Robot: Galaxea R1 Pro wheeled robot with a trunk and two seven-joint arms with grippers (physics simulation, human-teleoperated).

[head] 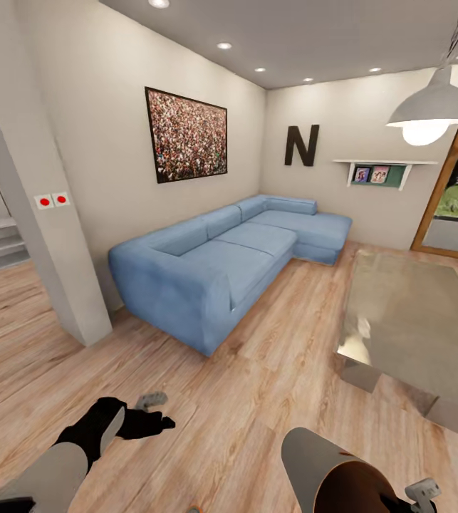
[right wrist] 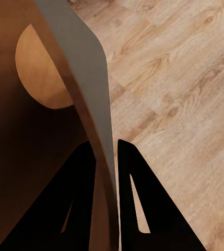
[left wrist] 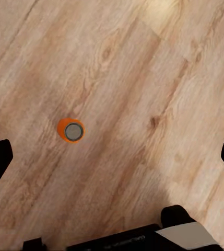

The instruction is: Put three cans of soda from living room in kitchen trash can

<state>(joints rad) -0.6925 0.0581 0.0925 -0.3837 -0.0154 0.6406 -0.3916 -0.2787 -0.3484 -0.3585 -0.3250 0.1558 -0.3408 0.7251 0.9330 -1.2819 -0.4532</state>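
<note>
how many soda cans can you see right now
1: an orange soda can standing upright on the wood floor, below the open left gripper. The inside of the trash can held by the right gripper looks empty. Others may be out of sight.

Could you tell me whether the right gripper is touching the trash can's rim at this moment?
Touching. In the right wrist view, the right gripper has one finger on each side of the trash can wall, pressed against it with no gap.
</note>
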